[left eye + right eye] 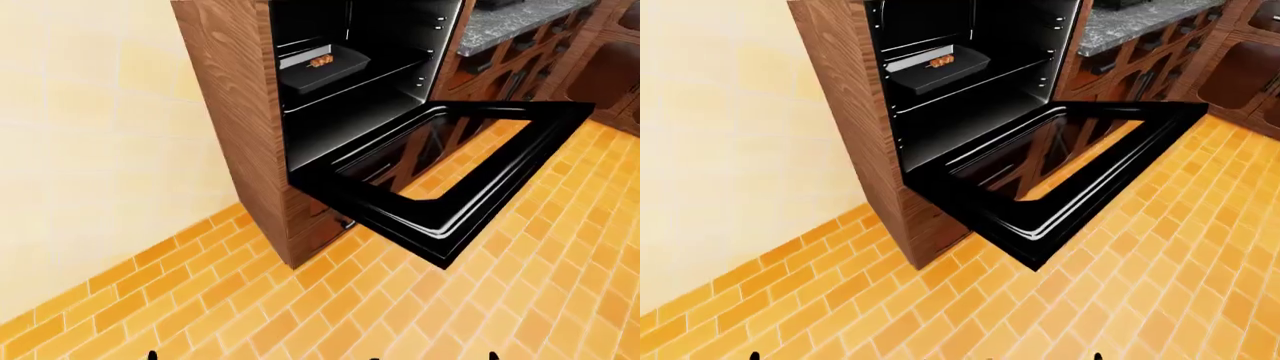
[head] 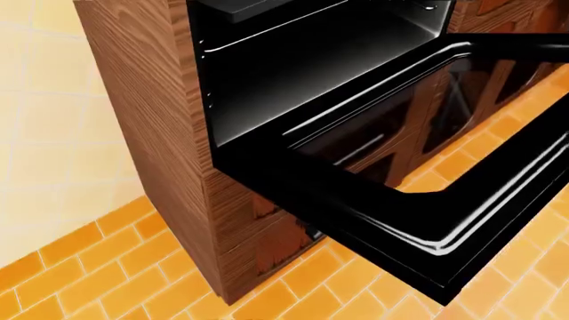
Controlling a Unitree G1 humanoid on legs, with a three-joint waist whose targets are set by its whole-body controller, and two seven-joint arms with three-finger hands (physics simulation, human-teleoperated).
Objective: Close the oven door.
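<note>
1. While it hangs partly open and tilted up, the glossy black oven door (image 1: 450,176) juts from the wooden cabinet (image 1: 235,97) over the orange floor (image 1: 300,315).
2. Its glass pane shows the tiles below.
3. Neither hand is in view.

On the oven rack (image 1: 385,75), a black tray (image 1: 325,69) holding a small skewer (image 1: 320,61) sits toward the rack's left end.

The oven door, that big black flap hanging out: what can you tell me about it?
The glossy black oven door is partly open, slanting up from its hinge above the orange brick-pattern floor. It is a broad shiny frame around a clear glass window, through which floor and wooden cabinets show. Its hinged edge meets the oven's black cavity, set in a wood-grain cabinet. No hand touches it.
</note>
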